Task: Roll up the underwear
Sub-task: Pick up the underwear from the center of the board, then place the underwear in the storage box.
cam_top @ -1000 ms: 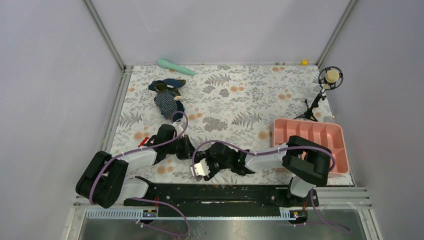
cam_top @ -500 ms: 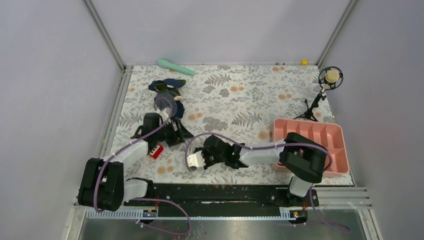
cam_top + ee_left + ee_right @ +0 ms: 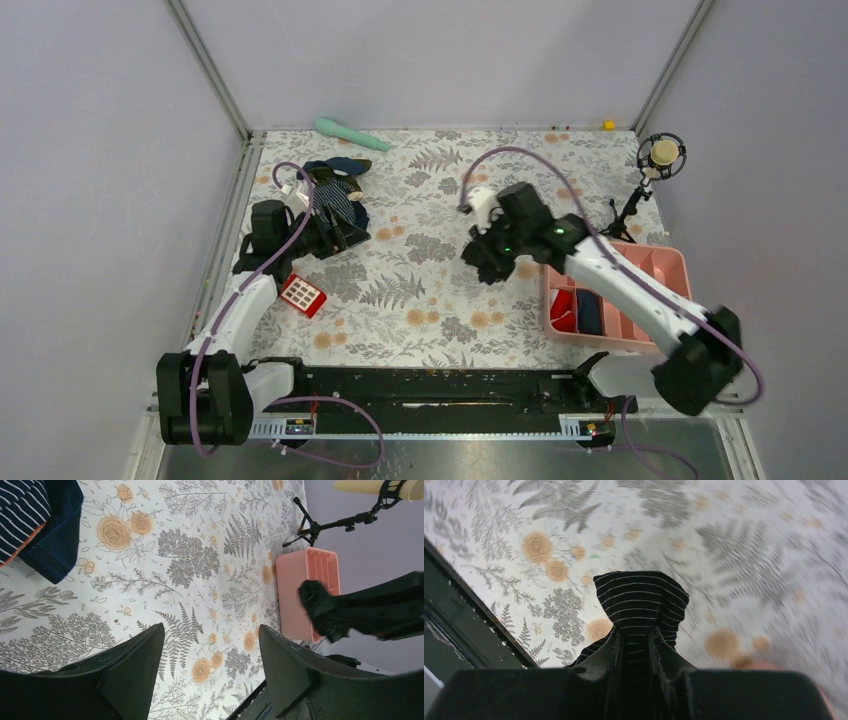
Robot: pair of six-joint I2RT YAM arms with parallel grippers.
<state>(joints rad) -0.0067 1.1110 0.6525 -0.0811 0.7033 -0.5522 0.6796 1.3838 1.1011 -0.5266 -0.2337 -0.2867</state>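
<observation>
The underwear (image 3: 641,600) is dark black fabric with thin pale stripes, bunched and hanging from my right gripper (image 3: 636,645), whose jaws are shut on it. From above, the bunch (image 3: 490,265) hangs over the floral table just left of the pink tray, under my right gripper (image 3: 497,250). The left wrist view shows the same bunch (image 3: 320,611) in front of the tray. My left gripper (image 3: 210,630) is open with nothing between its fingers. It sits at the left (image 3: 345,232), beside the navy striped garment.
A navy striped garment (image 3: 335,195) lies at the back left, a red keypad (image 3: 303,294) near the left arm. The pink tray (image 3: 665,262) at right holds a red roll (image 3: 562,308) and a dark one (image 3: 590,312). A mint object (image 3: 350,133) and microphone stand (image 3: 640,195) stand behind.
My right gripper shut on the underwear near the front edge, then lifted it up and back-right towards the tray. My left gripper opened and drew back left, uncovering the red keypad.
</observation>
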